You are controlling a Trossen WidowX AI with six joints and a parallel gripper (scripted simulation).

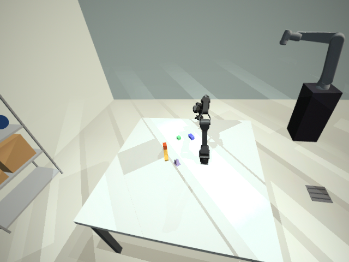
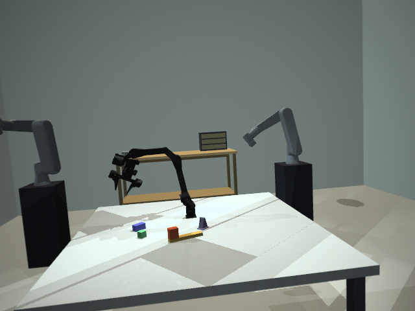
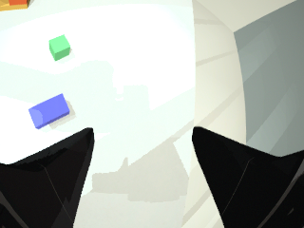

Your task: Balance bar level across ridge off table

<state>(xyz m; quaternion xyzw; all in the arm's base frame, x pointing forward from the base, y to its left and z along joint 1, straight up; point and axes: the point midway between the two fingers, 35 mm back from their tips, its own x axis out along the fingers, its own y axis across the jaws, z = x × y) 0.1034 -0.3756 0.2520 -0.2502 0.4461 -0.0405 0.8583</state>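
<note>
Bar [image 1: 166, 155] [image 2: 190, 236] [image 3: 13, 8] carries 1 red block [image 1: 164, 146] [image 2: 172, 232] [image 3: 18, 2] at 1 end.
</note>
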